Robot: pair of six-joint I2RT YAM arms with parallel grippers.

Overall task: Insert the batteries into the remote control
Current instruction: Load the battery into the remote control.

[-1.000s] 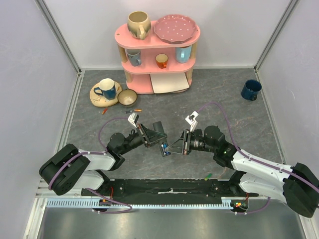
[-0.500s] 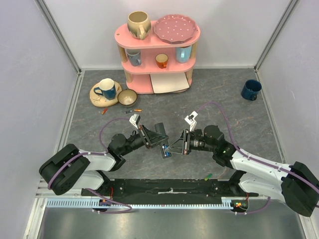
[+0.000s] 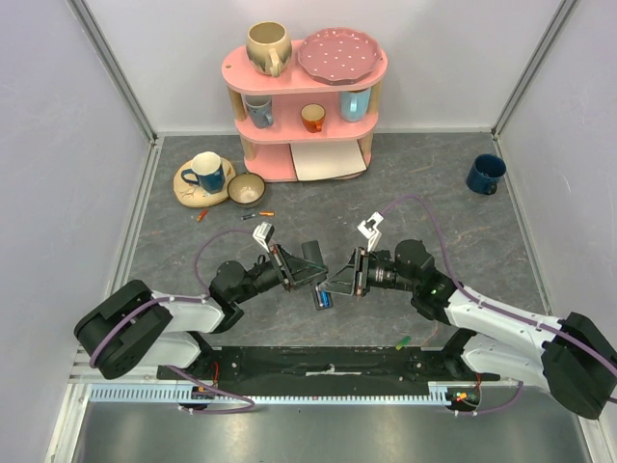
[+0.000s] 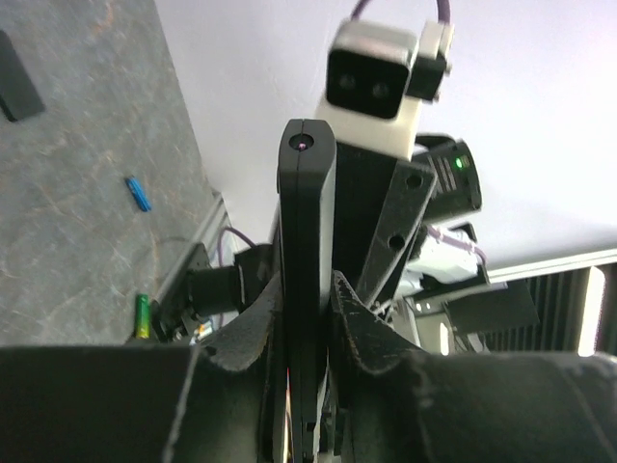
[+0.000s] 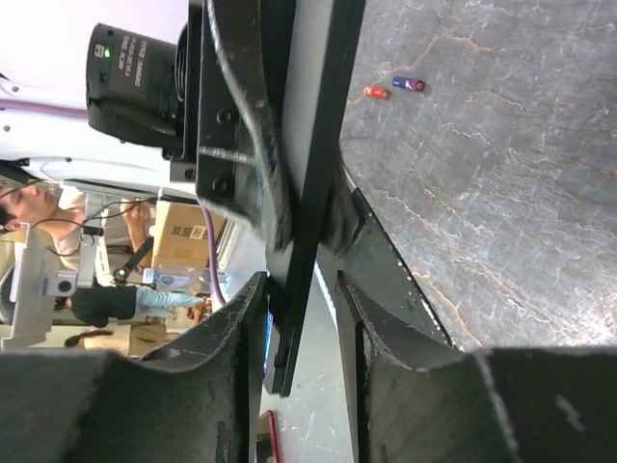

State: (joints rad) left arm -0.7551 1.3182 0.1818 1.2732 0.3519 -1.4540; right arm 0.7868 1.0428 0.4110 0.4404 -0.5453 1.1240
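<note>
black remote control (image 4: 307, 222) pinched in left gripper (image 4: 307, 289), right gripper (image 5: 301, 285) straddling it, grip unclear.

No legible text (cardboard box (image 5: 183, 236) print blurred).

remote control (image 4: 307, 222) between left gripper (image 3: 308, 270) and right gripper (image 3: 339, 282), batteries (image 3: 260, 214) behind, near bowl (image 3: 246, 189)

Left gripper (image 3: 310, 273), right gripper (image 3: 339, 283), tip to tip
</note>
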